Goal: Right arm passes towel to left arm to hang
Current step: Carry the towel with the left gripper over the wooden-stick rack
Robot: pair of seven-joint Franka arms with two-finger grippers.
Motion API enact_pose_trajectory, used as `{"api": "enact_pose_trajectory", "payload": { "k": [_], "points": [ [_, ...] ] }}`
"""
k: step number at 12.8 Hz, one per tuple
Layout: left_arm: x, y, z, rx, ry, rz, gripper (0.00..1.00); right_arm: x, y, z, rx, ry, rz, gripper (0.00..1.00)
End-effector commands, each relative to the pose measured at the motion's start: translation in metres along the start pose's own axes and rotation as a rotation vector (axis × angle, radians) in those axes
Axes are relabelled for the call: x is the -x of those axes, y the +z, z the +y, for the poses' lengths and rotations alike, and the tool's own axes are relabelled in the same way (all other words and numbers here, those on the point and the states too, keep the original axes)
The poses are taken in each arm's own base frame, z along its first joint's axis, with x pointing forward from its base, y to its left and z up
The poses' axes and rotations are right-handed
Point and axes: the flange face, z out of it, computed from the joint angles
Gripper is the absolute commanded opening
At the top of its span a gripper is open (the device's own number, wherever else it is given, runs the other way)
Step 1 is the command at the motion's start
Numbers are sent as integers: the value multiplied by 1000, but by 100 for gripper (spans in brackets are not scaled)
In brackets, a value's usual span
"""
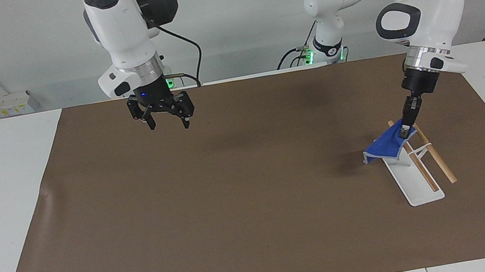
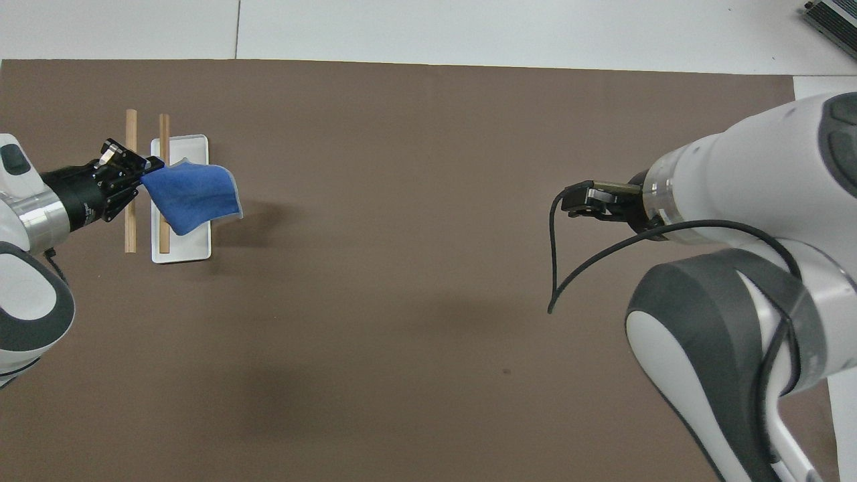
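Left tool grips towel over rack; right tool idle.

Both robot arms have smooth white shells with dark grey joint caps and a silver metal ring at the wrist. The black two-finger left gripper and black two-finger right gripper end them. Thin black cables loop along the links, and green lights glow at the bases.
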Motion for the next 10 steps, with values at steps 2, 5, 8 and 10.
{"api": "enact_pose_trajectory", "payload": {
  "k": [2, 5, 8, 10],
  "points": [
    [-47, -9, -12, 31, -46, 101, 0, -7, -7, 34, 30, -34, -11, 99],
    [-73, -18, -29, 27, -87, 135, 0, -8, -6, 38, 33, -36, -17, 100],
    [-79, -17, -46, 8, -125, 140, 0, -10, -5, 46, 37, -60, -26, 100],
    [-75, -9, -69, -29, -147, 127, 0, -11, -5, 48, 37, -69, -26, 100]
  ]
}}
